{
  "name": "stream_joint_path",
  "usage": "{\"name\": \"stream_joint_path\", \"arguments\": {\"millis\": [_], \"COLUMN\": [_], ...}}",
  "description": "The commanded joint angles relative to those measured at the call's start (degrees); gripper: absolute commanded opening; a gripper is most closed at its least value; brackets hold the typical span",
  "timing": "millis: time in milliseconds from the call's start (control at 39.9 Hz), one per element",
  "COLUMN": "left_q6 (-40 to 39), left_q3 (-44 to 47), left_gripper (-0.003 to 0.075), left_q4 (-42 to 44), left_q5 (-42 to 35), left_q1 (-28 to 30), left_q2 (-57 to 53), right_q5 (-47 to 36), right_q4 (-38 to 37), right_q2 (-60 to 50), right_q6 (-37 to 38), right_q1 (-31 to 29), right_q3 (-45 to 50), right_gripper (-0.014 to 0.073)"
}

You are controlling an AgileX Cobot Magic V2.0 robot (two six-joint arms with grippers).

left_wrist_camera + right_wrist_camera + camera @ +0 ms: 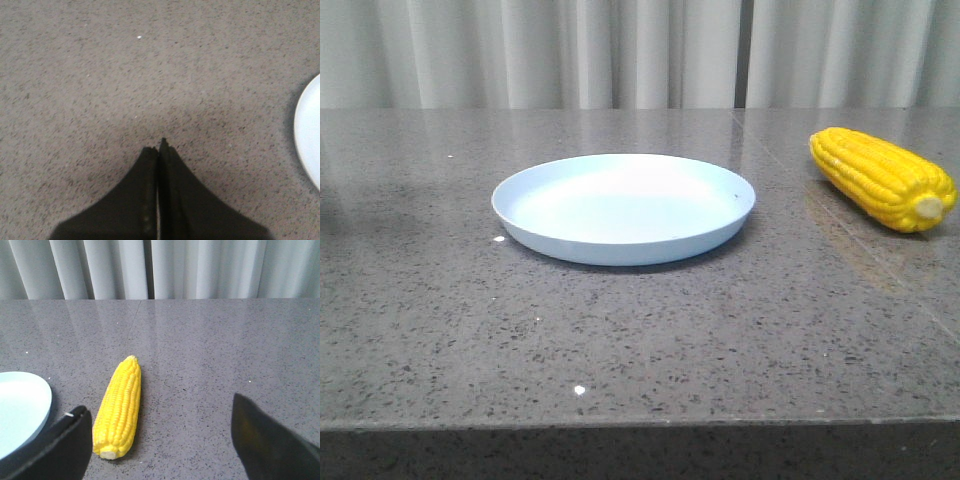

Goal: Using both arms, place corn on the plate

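Front view faces forward, low over the table [620, 340]; wrist views sit close, all sharing the plate [623, 208]

Left gripper [159, 145] jaws closed; right gripper [162, 412] jaws spread wide.

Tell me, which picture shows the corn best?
The right wrist view: the whole corn lies lengthwise, stub end nearest. The front view shows it foreshortened at the table's right, beside the plate. The left wrist view misses it.
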Motion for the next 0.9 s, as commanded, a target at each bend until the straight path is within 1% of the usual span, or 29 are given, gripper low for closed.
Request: {"name": "stream_joint_path", "arguments": {"millis": [0, 150, 225, 376, 501, 701, 876], "left_q6": [-0.8, -0.8, -0.8, -0.3, 2.7, 3.0, 3.0], "left_q3": [4.0, 15.1, 19.9, 28.7, 35.1, 40.9, 42.2], "left_gripper": [-0.0020, -0.0020, -0.0020, -0.0020, -0.0020, -0.0020, -0.0020], "left_q4": [0.5, 0.5, 0.3, 0.5, 0.5, 0.5, 1.6], "left_q5": [-6.6, -15.2, -18.2, -21.7, -23.3, -25.2, -27.5], "left_q1": [1.7, 2.1, 2.1, 2.1, 2.1, 2.1, 2.1], "left_q2": [-7.6, -18.9, -24.7, -37.3, -46.9, -58.5, -62.0], "right_q5": [-4.0, -4.0, -4.0, -4.0, -4.0, -4.0, -4.0], "right_q4": [0.4, 0.4, 0.4, 0.4, 0.4, 0.4, 0.4], "right_q2": [0.8, 0.8, 0.8, 0.8, 0.8, 0.8, 0.8], "right_q6": [-0.4, -0.4, -0.4, -0.4, -0.4, -0.4, -0.4], "right_q1": [-0.2, -0.2, -0.2, -0.2, -0.2, -0.2, -0.2], "right_q3": [-2.2, -2.2, -2.2, -2.2, -2.2, -2.2, -2.2], "right_gripper": [0.0593, 0.0593, 0.0593, 0.0593, 0.0593, 0.0593, 0.0593]}}
